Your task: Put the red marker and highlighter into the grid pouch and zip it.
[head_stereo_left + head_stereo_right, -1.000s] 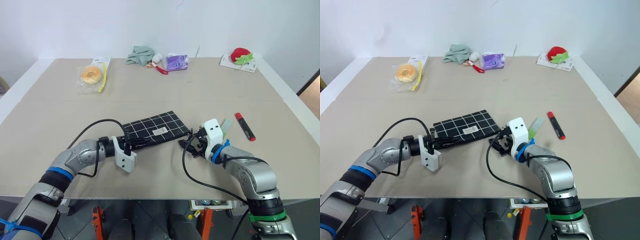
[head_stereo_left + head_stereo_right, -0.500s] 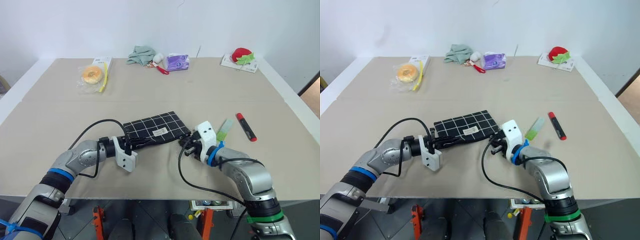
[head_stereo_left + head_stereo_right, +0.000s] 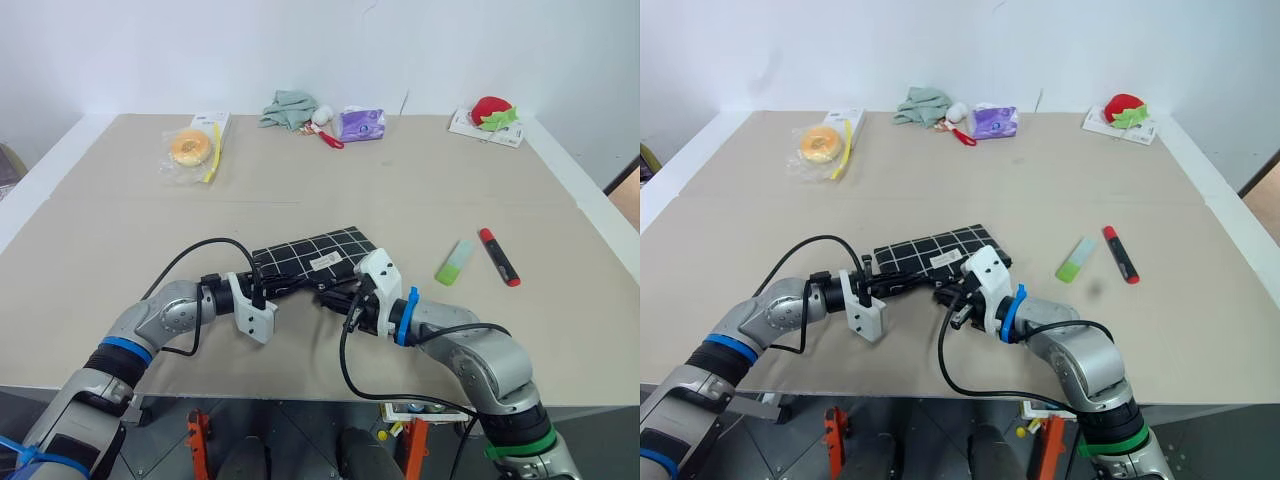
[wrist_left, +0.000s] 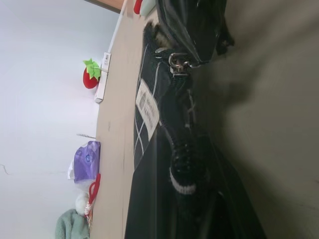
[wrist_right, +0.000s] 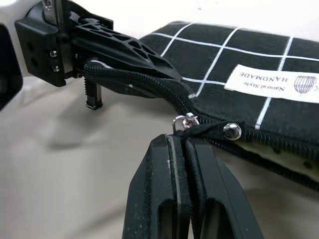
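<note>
Black-and-white grid pouch (image 3: 318, 262) is seen at desk (image 3: 400, 180) centre from the head views, left gripper (image 3: 262, 291) clamped on its near edge; highlighter (image 3: 453, 262) and red marker (image 3: 498, 256) lie at three o'clock, outside. In the right wrist view, right gripper (image 5: 185, 144) is pinched shut on the zipper pull cord (image 5: 194, 130). Unzipping seems under way; a steady sideways pull is called for.

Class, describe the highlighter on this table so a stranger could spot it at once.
On the beige table, look right of the black grid-lined fabric pouch. The short chunky light-green highlighter lies beside the slim black marker with red ends, stubbier and paler.
</note>
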You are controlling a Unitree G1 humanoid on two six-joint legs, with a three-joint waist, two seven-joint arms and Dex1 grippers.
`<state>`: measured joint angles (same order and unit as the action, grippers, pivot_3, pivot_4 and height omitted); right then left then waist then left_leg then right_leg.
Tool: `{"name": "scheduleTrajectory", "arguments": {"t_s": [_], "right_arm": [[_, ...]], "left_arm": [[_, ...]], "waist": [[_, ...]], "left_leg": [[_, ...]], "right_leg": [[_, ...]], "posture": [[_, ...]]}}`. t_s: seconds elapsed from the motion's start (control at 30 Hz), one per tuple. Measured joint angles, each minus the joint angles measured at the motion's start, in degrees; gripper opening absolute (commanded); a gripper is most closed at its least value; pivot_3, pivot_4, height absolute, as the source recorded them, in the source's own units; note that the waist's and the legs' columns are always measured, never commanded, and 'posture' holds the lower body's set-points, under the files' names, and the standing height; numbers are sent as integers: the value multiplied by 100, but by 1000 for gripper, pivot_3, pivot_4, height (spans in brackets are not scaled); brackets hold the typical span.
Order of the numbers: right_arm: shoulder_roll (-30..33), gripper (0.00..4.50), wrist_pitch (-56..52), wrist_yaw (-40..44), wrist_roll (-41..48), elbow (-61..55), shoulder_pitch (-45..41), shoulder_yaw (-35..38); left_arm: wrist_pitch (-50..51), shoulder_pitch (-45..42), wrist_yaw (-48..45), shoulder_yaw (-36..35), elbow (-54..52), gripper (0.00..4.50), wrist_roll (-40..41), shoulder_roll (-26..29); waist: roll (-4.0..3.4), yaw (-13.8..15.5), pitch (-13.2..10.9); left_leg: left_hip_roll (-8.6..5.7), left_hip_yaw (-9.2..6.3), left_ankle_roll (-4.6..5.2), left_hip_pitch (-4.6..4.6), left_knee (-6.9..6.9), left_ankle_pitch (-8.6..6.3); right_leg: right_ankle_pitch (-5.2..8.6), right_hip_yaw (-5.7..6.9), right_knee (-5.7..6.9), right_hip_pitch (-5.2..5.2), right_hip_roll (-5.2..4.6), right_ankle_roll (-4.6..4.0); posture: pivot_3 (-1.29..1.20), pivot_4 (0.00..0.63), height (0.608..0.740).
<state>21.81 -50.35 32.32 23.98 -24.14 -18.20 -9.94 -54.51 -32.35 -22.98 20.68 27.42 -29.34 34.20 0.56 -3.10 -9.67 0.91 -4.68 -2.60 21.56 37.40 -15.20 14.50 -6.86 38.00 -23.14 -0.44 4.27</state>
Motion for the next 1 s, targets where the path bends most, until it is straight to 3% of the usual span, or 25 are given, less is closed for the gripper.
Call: {"name": "scheduleTrajectory", "arguments": {"t_s": [0.17,0.2,0.3,0.43,0.47,0.77,1.0], "right_arm": [[-51,82,188,117,397,1,209,566],[-157,818,188,100,599,1,208,866],[-189,2210,212,103,1211,-23,149,1699],[-29,4116,480,-131,1282,267,56,2383],[12,4400,549,-177,1267,342,29,2473],[383,4400,1488,-1600,-331,1441,-196,2557],[868,4400,1676,-2034,-752,2332,-291,3066]], "left_arm": [[-9,8,3,12,-45,0,5,-30],[-16,4,3,25,-58,0,14,-46],[-13,-16,1,34,-16,0,23,-64],[-63,-106,-19,64,128,0,69,-61],[-71,-120,-30,74,143,0,73,-61],[-258,-362,-259,143,436,0,236,-124],[-320,-435,-347,152,597,0,352,-196]], "waist": [[0,33,0],[1,34,-1],[1,35,-1],[1,34,-1],[0,33,-1],[-5,44,-3],[-4,67,-4]], "left_leg": [[0,-4,0,5,-3,0],[0,-5,0,5,-3,0],[0,-8,0,5,-2,0],[1,-7,3,1,-2,2],[1,-7,5,0,-2,3],[-5,-6,6,3,-4,4],[-14,-5,7,6,-4,7]], "right_leg": [[4,5,-1,-1,-1,1],[4,6,-1,-1,-2,1],[3,10,-1,0,-1,-1],[-1,11,0,0,0,-7],[-2,11,0,0,0,-8],[-1,8,0,-1,-4,-7],[0,3,0,1,-11,-2]], "posture": [[0,150,740],[0,150,740],[0,150,740],[0,150,740],[0,150,740],[0,150,740],[0,150,740]]}}
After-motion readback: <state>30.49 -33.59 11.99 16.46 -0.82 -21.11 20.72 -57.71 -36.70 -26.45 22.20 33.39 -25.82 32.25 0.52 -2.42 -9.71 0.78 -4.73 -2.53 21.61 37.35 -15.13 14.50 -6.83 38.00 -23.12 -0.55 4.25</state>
